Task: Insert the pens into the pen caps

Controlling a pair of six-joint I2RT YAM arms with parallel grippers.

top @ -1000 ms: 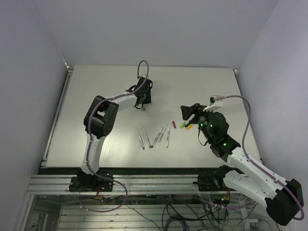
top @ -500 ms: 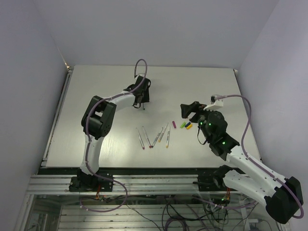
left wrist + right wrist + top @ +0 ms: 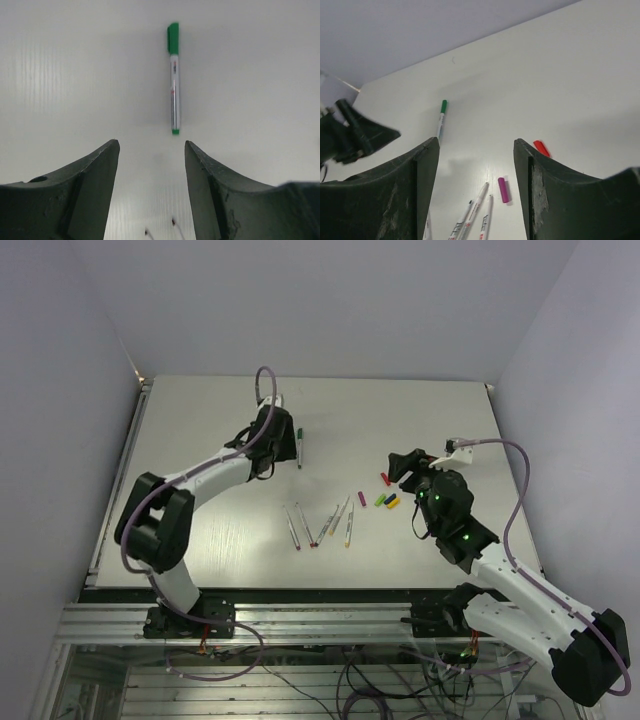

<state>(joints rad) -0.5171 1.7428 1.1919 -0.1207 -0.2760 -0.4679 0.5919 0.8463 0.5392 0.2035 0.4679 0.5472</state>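
Pale grey-white matte table top (image 3: 450,420) fills your overhead view, with both black-and-white arms reaching across it. Your left arm (image 3: 215,468) stretches toward the far middle of the table. Its black two-finger left gripper (image 3: 151,150) has the fingers spread wide with nothing between them. Your right arm (image 3: 455,520) bends in from the near right, and its right gripper (image 3: 475,150) is likewise parted and empty, held above the table by the caps. Just beyond the left gripper's fingertips you have the thin whitish-grey green-capped pen (image 3: 173,80), lying flat on the table and clear of both fingers, the cap on its far end. The other whitish uncapped pens (image 3: 330,523) lie in a loose fan near the middle of the table, well apart from the capped one. Right of that fan, the stubby loose caps rest on the surface. These are a magenta cap (image 3: 361,498), a lime-green cap (image 3: 380,499) just beside a dark blue cap and a yellow cap (image 3: 392,503), and a red cap (image 3: 385,478) slightly farther back, nearest the right gripper.
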